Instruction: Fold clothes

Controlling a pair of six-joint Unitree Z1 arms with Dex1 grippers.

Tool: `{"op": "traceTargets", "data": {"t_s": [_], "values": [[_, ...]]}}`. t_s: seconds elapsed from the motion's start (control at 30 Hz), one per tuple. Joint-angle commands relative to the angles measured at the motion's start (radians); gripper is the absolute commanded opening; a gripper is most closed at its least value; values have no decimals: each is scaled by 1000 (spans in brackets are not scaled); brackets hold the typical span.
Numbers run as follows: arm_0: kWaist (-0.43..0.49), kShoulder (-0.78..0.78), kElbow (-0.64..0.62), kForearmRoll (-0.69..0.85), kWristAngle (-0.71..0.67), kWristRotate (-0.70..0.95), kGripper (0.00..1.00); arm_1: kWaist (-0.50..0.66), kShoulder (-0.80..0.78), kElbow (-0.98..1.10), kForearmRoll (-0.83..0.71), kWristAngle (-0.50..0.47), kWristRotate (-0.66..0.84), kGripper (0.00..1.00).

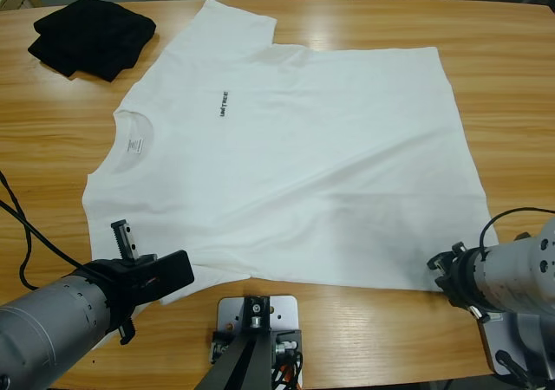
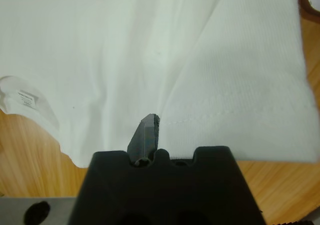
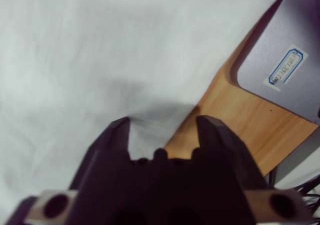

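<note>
Both grippers sit at the white T-shirt's [image 1: 286,156] near hem (six o'clock edge); right gripper [image 3: 162,127] parted, left gripper [image 2: 150,135] jaws unclear; next, probably pinch and lift.

Neck label [image 2: 27,97] print too small to read

Small dark chest lettering [image 1: 219,104] on white T-shirt [image 1: 347,147] appearing to read "UNITREE", running sideways in high view. Neck label [image 1: 132,145] print too small to read. Blue-bordered sticker [image 3: 286,68] on grey plate illegible.
</note>
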Motion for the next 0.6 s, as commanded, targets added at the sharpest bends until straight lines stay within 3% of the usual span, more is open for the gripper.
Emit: {"op": "traceTargets", "data": {"t_s": [0.03, 0.17, 0.23, 0.33, 0.6], "values": [[21, -11, 22, -3, -12, 20, 0, 15, 77, 20, -26, -25, 7, 480], [22, -2, 19, -3, -12, 24, 0, 17, 76, 22, -26, -25, 10, 462], [22, 1, 19, -3, -12, 24, 0, 18, 73, 26, -24, -22, 7, 323], [22, 1, 18, -4, -12, 24, 0, 19, 63, 39, -24, -26, -12, 9], [22, 1, 18, -4, -12, 23, 0, 19, 58, 37, -17, -44, -39, 0]]}}
